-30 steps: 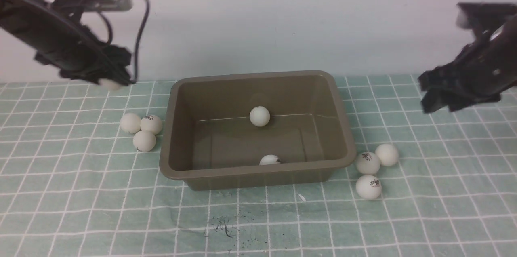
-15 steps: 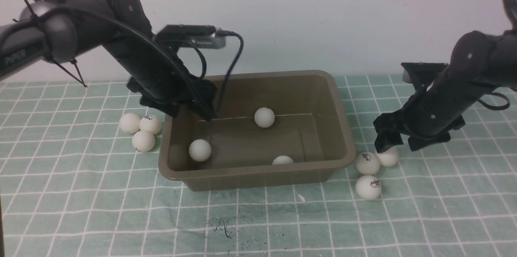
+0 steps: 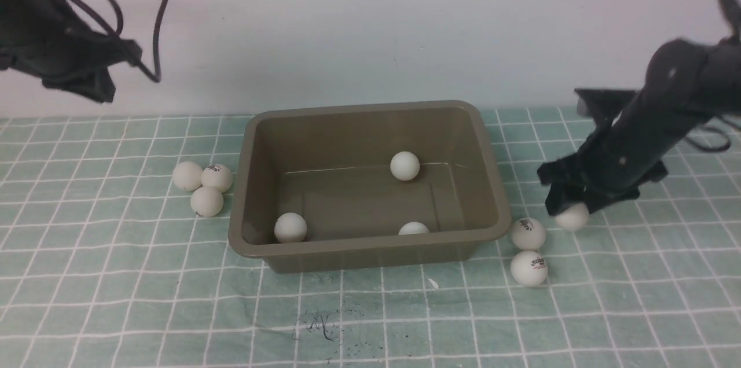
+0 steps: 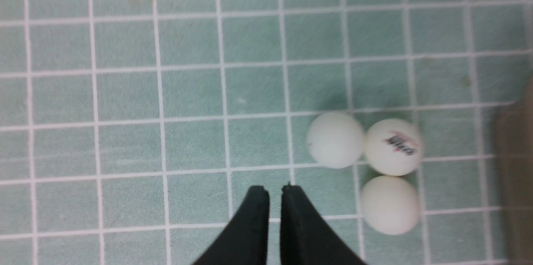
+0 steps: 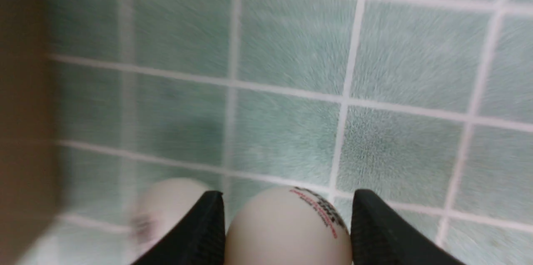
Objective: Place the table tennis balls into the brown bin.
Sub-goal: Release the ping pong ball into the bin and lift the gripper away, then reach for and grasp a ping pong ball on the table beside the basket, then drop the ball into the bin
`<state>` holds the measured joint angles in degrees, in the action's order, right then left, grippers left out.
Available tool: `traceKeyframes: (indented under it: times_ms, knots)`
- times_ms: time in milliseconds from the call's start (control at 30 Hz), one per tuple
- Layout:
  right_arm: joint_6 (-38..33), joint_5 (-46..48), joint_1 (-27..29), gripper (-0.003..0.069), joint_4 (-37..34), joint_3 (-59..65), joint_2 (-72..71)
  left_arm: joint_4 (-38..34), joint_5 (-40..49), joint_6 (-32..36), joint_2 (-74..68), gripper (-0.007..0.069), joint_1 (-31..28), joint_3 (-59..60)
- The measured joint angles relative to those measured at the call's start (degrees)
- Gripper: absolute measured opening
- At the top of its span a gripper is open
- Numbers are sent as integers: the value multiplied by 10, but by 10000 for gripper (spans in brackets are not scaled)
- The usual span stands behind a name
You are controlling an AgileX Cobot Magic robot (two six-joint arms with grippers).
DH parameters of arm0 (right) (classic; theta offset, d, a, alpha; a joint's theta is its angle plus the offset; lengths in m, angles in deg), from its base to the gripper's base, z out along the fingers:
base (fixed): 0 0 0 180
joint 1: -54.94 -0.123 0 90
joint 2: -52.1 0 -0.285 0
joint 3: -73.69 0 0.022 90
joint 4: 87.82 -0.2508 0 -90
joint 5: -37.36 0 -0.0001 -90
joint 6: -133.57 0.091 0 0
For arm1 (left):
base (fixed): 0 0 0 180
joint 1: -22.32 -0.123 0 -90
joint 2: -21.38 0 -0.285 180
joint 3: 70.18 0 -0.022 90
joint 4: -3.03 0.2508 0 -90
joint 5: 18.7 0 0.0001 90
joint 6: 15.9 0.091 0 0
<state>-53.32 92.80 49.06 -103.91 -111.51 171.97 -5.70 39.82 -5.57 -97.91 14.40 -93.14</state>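
Note:
The brown bin (image 3: 347, 247) sits mid-table with three table tennis balls inside (image 3: 404, 165) (image 3: 290, 227) (image 3: 413, 228). Left of it three balls (image 3: 206, 201) lie in a cluster, also in the left wrist view (image 4: 335, 139). My left gripper (image 3: 95, 87) hangs high at the far left, shut and empty (image 4: 275, 190), off to one side of that cluster. My right gripper (image 3: 564, 206) is right of the bin, shut on a logo-printed ball (image 3: 573, 217) (image 5: 287, 227) that touches both fingers. Two balls (image 3: 527, 234) (image 3: 528, 268) lie on the cloth beside it.
A green cloth with a white grid (image 3: 116, 298) covers the table, with dark scribbles (image 3: 324, 324) near the front. A pale wall stands behind. The bin's wall shows at the edge of both wrist views (image 4: 516, 173) (image 5: 21, 90).
My left arm has pulled back from over the bin to the upper left and its jaws have closed; the ball it dropped rests in the bin. The right gripper has closed on a ball.

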Motion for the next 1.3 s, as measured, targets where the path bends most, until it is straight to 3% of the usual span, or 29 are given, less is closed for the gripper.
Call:
traceKeyframes:
  times_ms: [33,133,167,200,233,333,433,567,667,700,900,933,1033,1167,1300]
  knots:
    - [0,0,0,352,0,0,0,-1,0,2,-2,41,-1,0]
    - [0,18,-4,352,-39,-33,-54,-24,0,25,-39,139,-1,0]
    - [-2,11,-19,352,-57,-42,-72,-45,-5,39,-60,212,4,0]
    - [-2,10,-22,352,-59,-43,-73,-48,-5,39,-62,222,4,0]
    - [-10,-1,-40,352,-70,-49,-78,-61,-12,49,-81,303,9,0]
    - [-34,-30,-83,353,-79,-52,-72,-78,-37,54,-110,433,20,0]
    - [-42,-55,-117,417,-82,-52,-64,-80,-60,56,-137,514,23,0]
    - [-43,-57,-129,557,-82,-63,-64,-78,-72,56,-159,503,23,0]
    - [-43,-35,-129,601,-71,-89,-72,-78,-79,56,-176,366,22,0]
    - [-43,-33,-129,601,-69,-90,-73,-78,-79,56,-176,366,22,0]
    - [-27,66,-120,505,34,-112,-108,-45,-25,56,-172,353,22,-42]
    - [-8,102,-106,447,71,-101,-112,-44,4,56,-161,353,22,-64]
    - [33,125,-77,353,93,-34,-111,-79,58,77,-113,353,28,-107]
    - [34,109,-72,336,76,39,-110,-133,93,125,-71,353,55,-122]
    - [8,-3,-93,411,23,126,-109,-145,118,148,-79,353,114,-126]
